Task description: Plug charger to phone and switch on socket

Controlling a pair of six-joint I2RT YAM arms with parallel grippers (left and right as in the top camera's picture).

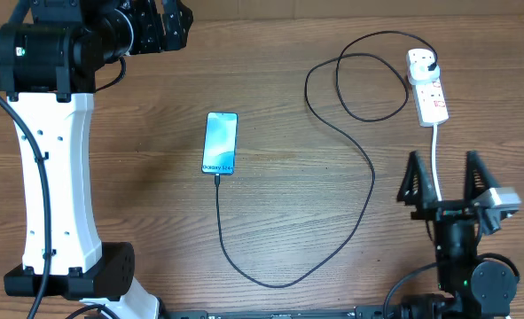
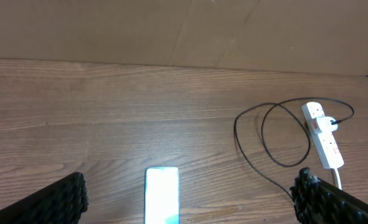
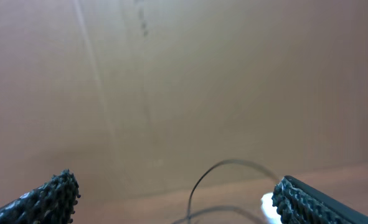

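Note:
The phone (image 1: 220, 142) lies face up mid-table with its light blue screen lit; it also shows in the left wrist view (image 2: 162, 196). The black charger cable (image 1: 368, 190) runs from the phone's near edge, where its tip sits against the phone, loops round and ends at a white plug (image 1: 431, 64) in the white socket strip (image 1: 429, 93). The socket also shows in the left wrist view (image 2: 324, 140). My left gripper (image 2: 192, 185) is open and empty, high over the far left. My right gripper (image 1: 443, 182) is open and empty, just short of the socket, over its white cord.
A brown cardboard wall (image 2: 184, 31) stands along the table's far edge. The left arm's white column (image 1: 53, 177) stands at the left. The right arm's base (image 1: 465, 266) is at the front right. The socket's thick white cord (image 1: 436, 151) runs toward it.

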